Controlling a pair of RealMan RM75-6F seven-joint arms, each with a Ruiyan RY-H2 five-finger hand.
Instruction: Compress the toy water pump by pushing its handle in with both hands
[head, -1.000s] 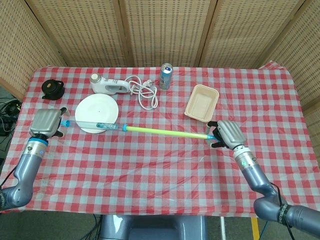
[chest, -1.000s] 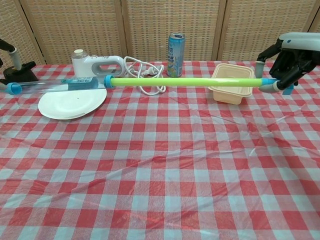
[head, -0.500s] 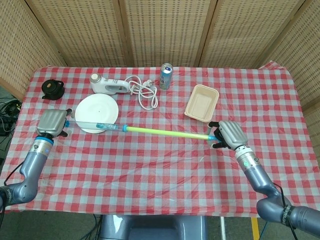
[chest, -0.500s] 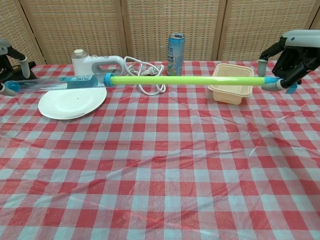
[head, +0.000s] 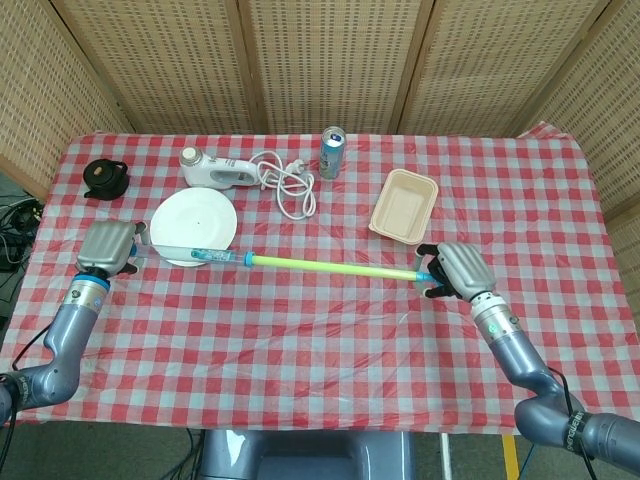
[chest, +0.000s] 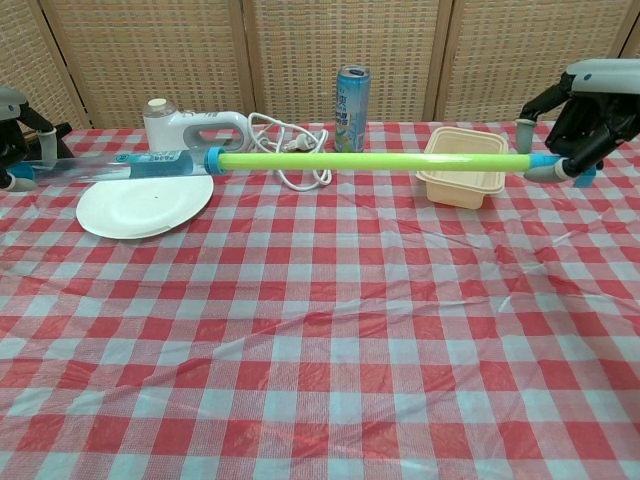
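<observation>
Long toy water pump (head: 285, 261) with clear barrel and yellow-green handle hangs above the checked tablecloth (head: 330, 330) (9-to-3 o'clock), left hand (head: 106, 247) and right hand (head: 458, 269) fingers wrapped round its ends, barely compressed, so next push inward.

Your left hand (head: 106, 246) at the left edge of the head view has a flat, light grey back plate with dark finger segments at its rim, and the right hand (head: 460, 270) at the lower right wears the same grey shell over black fingers. Each wrist carries a pale cuff with a small teal-green ring — then the forearm runs on as a smooth, blue-grey metallic tube. At the lower right corner your right arm thickens into a darker joint with a ribbed black band, and a thin dark cable loops beside it.
</observation>
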